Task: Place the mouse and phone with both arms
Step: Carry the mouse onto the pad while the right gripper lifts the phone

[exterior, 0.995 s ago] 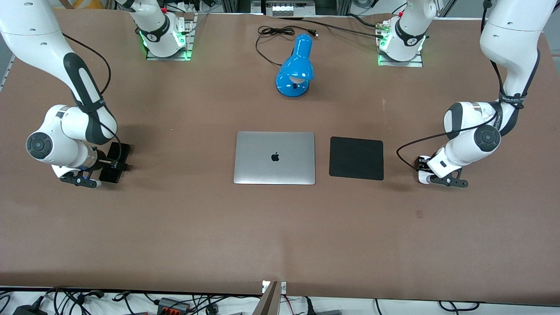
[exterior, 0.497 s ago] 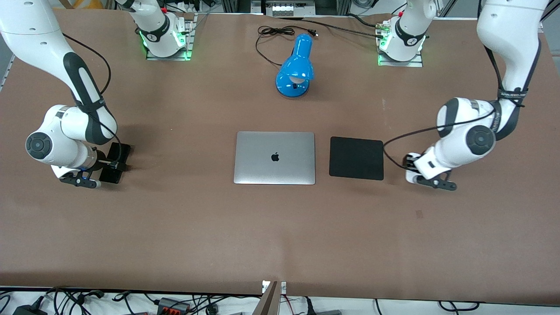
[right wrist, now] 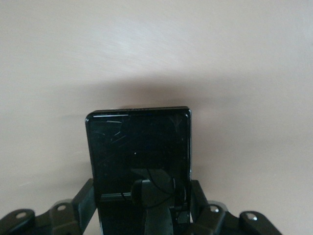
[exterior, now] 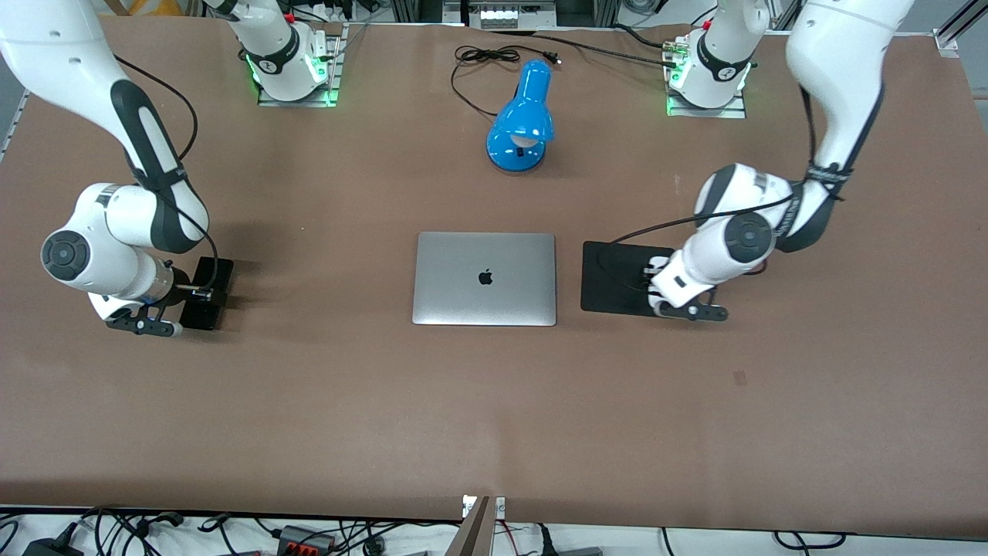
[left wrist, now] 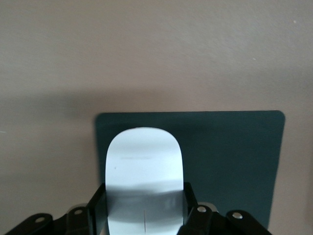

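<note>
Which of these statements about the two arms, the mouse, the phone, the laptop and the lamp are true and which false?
1. The left gripper holds the mouse over the mouse pad. True.
2. The right gripper is empty. False: its jaws clamp the phone.
3. The laptop is open. False: its lid is closed.
4. The blue lamp stands farther from the front camera than the laptop. True.
</note>
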